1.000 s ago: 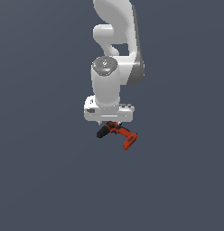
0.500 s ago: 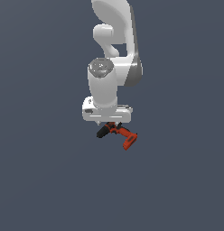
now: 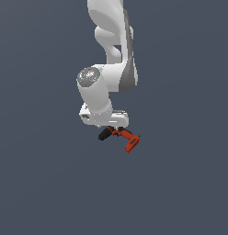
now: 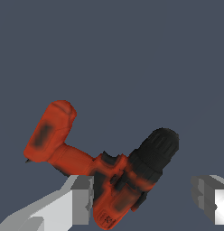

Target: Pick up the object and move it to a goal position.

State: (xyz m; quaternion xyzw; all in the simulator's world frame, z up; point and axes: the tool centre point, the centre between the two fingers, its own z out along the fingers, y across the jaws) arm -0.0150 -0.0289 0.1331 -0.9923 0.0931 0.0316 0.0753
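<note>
Simply a red-orange drill (image 4: 105,178), black-nosed.

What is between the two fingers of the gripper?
In the wrist view, the drill body lies below the fingers, partly hidden by one; the gap toward the other finger is bare.

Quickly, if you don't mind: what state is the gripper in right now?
Gripper: open above the drill; neither finger touches its body.
</note>
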